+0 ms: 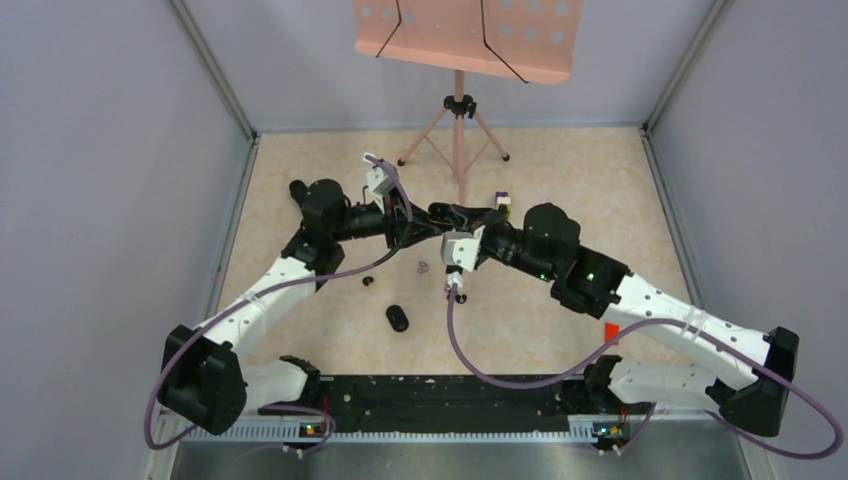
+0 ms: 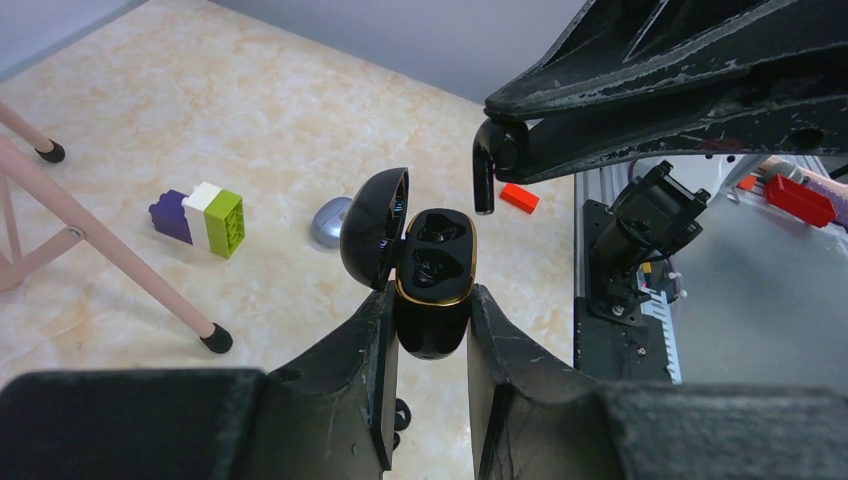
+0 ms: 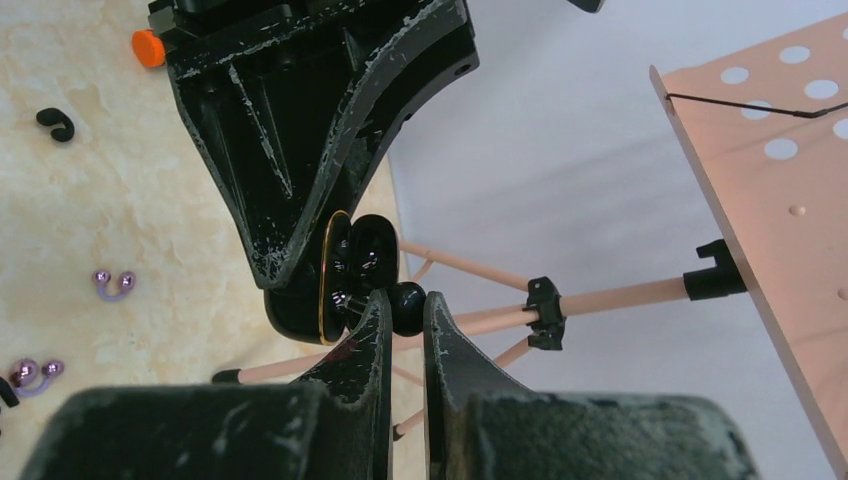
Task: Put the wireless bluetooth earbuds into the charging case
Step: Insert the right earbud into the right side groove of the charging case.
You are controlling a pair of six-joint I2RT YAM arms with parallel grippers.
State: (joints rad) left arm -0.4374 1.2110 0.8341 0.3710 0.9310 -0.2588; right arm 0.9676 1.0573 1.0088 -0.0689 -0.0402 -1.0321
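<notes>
- Black charging case [image 2: 432, 275], lid open, was clamped in the left hand [image 2: 430, 305].
- One black earbud [image 3: 408, 297] was pinched in the narrow right hand [image 3: 403, 312], just beside the case's mouth.

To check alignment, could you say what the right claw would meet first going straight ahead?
Probably the open charging case in the left claw; the black earbud in the right claw is nearly at it, depth unclear.

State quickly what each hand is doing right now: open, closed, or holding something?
Left hand: closed on the open charging case.
Right hand: closed on a black earbud.
</notes>
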